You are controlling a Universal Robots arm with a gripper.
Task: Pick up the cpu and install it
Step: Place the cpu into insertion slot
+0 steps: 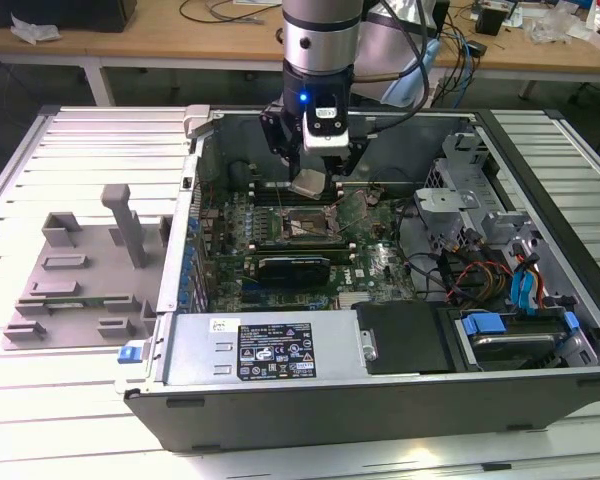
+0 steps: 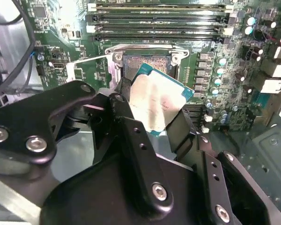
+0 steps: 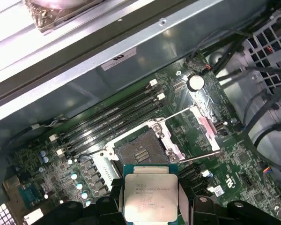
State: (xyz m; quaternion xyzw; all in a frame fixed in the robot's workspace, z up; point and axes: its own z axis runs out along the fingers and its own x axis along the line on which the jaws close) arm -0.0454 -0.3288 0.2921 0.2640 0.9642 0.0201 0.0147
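- Plainly, the gripper point(image 1: 310, 180) is clamped on the cpu point(image 1: 308, 183). In both wrist views its two black fingers point(image 2: 124, 96) press on opposite edges of the chip point(image 2: 157, 103), with the silvery top plate showing between them.
- We place the cpu point(image 3: 151, 194) above the socket point(image 3: 140, 152), clear of it and touching nothing on the board. It is carried, not seated.
- We judge the relation that matters to be this one: the chip sits at the very tips of the fingers point(image 3: 187, 206), and the socket point(image 1: 305, 225) lies below it and a little to one side, not squarely under it.
- The cpu is close to square, so we see no long axis worth naming. In the second wrist view its edges look turned against the socket frame point(image 2: 147, 63), and in the exterior view it hangs tilted, not level.
- The socket is open: its load plate point(image 3: 206, 126) is raised beside it and the contact field is bare.
- Our count is one cpu, one socket, one gripper with two fingers, and one arm.
- Beside the socket we count four memory slots point(image 2: 159, 18) in the second wrist view.
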